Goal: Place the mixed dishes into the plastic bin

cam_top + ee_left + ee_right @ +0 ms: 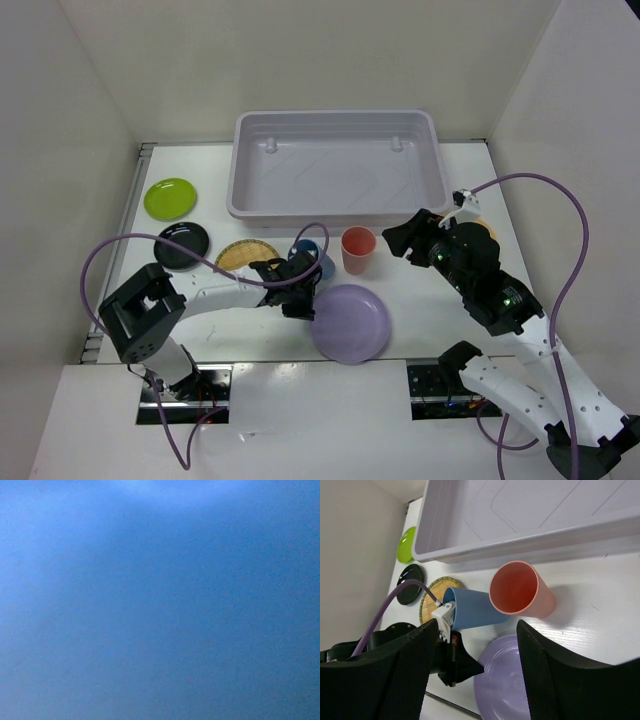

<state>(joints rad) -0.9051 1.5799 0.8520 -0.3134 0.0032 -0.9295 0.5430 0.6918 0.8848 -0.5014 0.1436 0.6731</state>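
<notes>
The blue cup (312,263) lies tilted, mouth toward my left gripper (299,283), which is shut on the lavender plate's rim. The cup's blue wall (160,600) fills the left wrist view. The salmon-red cup (358,249) stands upright beside it, in front of the plastic bin (335,205). The lavender plate (350,322) lies just in front of both cups. My right gripper (408,238) is open and empty, right of the salmon cup. In the right wrist view the blue cup (475,610), salmon cup (517,587) and lavender plate (505,680) show between its spread fingers (410,665).
The lime green plate (170,197), black plate (182,244) and woven tan plate (240,255) lie at the left. An orange-yellow edge (487,229) shows behind the right arm. The bin holds nothing. Purple cables loop over both arms.
</notes>
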